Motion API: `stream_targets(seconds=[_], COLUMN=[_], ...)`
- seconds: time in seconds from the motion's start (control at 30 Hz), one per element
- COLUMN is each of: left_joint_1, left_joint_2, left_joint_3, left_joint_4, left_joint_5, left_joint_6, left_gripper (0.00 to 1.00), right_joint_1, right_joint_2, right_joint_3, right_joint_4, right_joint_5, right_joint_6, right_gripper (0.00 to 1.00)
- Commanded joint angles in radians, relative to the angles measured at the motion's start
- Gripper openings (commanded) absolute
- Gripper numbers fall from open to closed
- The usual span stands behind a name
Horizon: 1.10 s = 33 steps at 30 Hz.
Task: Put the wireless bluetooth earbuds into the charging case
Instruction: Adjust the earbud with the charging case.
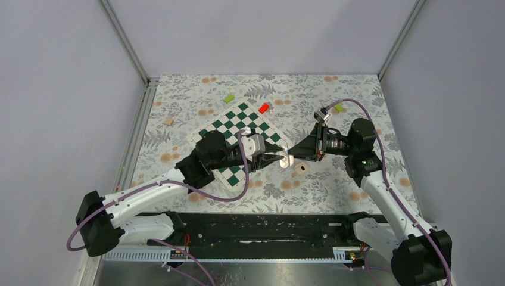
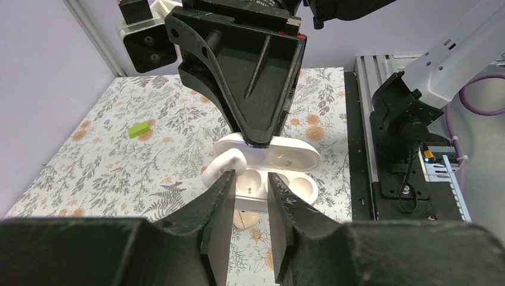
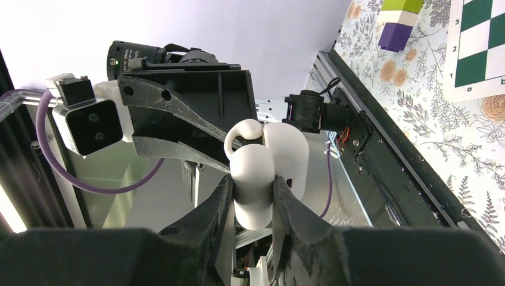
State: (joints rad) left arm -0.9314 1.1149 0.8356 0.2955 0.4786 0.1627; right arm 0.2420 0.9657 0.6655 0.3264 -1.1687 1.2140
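The charging case [image 1: 287, 159] hangs open above the table between both arms. It is white. My right gripper [image 3: 251, 182] is shut on its rounded shell [image 3: 253, 167] and comes level at the lid [image 2: 295, 156] from the right. Both wells [image 2: 301, 187] show empty. My left gripper [image 2: 250, 176] points at the case's front with its jaws a little apart and nothing between them. A white curved loop [image 2: 223, 167] at the case's left end touches the left fingertip [image 2: 226, 185]; I cannot tell whether it is one of the earbuds.
A small beige round piece [image 1: 301, 168] with a dark hollow lies on the floral cloth under the case. A chessboard mat [image 1: 241, 128], a red block [image 1: 264, 108], green blocks [image 1: 228, 98] [image 1: 338, 108] and a tan block [image 1: 169, 121] lie farther back. The black rail [image 1: 256, 232] runs along the near edge.
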Motion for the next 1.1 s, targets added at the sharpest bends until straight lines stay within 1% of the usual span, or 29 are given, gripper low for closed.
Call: stream_targets(seconds=[0.0,0.47,0.87,0.97,1.07], left_joint_1=[0.008,0.008,0.007,0.007,0.008], left_joint_2=[0.018,-0.016,-0.021,-0.02,-0.021], left_joint_3=[0.033,0.058,0.067,0.071,0.074], left_joint_4=[0.006,-0.087,-0.108,-0.118,-0.133], left_joint_5=[-0.002,-0.012,-0.018,-0.02,-0.02], left_joint_6=[0.02,0.058,0.069,0.077,0.082], left_gripper=[0.26,0.25,0.24,0.24,0.21], right_joint_1=[0.0,0.0,0.0,0.001,0.0], right_joint_2=[-0.024,-0.018,-0.018,-0.018,-0.015], right_joint_3=[0.013,0.014,0.014,0.016,0.016], right_joint_4=[0.058,0.057,0.057,0.057,0.057], right_joint_5=[-0.032,-0.03,-0.032,-0.032,-0.031], right_joint_6=[0.009,0.004,0.004,0.004,0.004], right_gripper=[0.0,0.0,0.0,0.0,0.0])
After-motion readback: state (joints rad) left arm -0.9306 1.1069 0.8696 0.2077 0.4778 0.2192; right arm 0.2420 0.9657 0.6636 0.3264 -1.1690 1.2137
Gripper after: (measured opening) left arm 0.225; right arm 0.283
